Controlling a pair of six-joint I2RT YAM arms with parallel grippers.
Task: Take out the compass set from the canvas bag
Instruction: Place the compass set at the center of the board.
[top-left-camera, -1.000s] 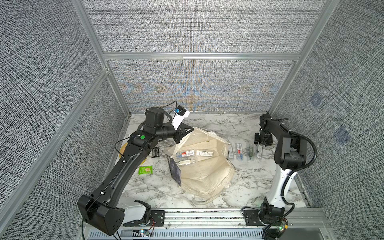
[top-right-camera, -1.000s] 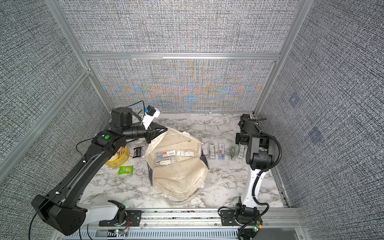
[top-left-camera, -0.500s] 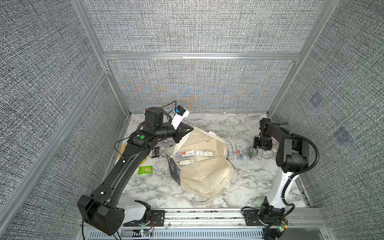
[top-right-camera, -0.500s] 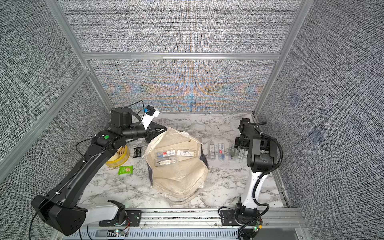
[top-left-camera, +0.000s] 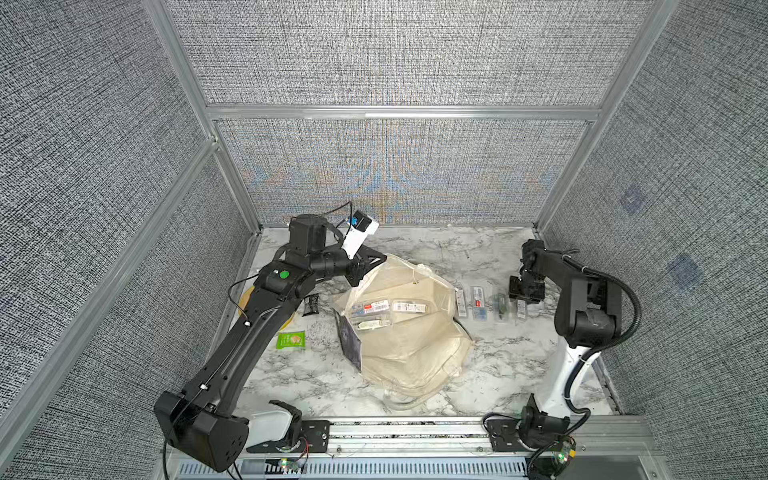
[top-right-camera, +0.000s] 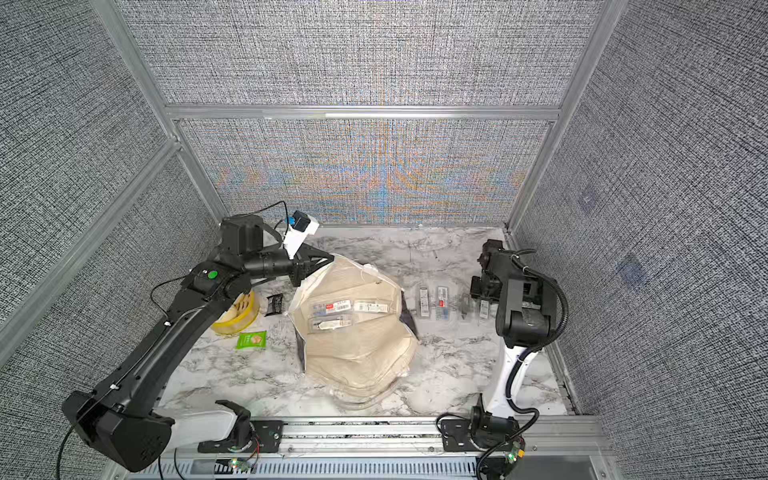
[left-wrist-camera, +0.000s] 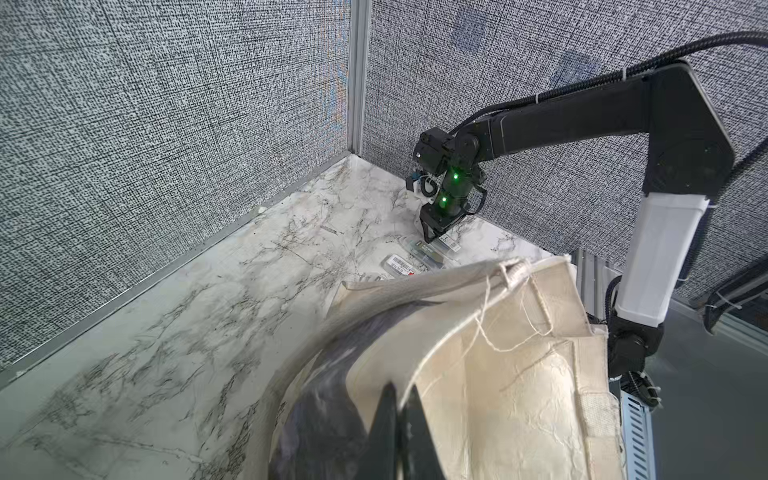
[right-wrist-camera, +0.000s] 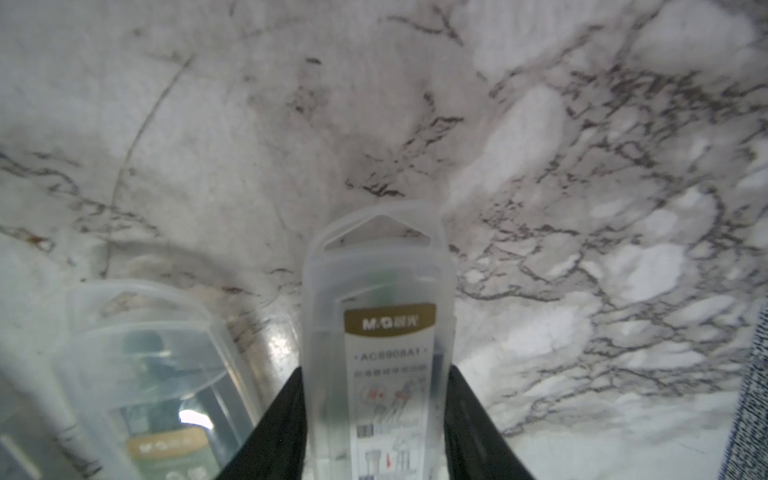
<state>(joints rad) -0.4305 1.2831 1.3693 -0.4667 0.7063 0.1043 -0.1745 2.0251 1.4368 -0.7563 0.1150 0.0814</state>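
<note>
Check the left gripper (top-left-camera: 379, 259), upper left of frame centre in both top views. Its jaws are fully closed, pinching the rim of the canvas bag (top-left-camera: 409, 345) and holding that edge raised. The bag lies at frame centre on the marble table (top-left-camera: 498, 365), mouth open, with three clear cases (top-left-camera: 386, 312) lying inside it.

Check the right gripper (right-wrist-camera: 376, 370), right of centre in the top views. In the right wrist view its two fingers (right-wrist-camera: 469, 407) sit against both long sides of one compass set (right-wrist-camera: 374, 274), with no gap visible. That set lies at the right end of a row of four (top-left-camera: 478, 301) on the table, just right of the bag.
</note>
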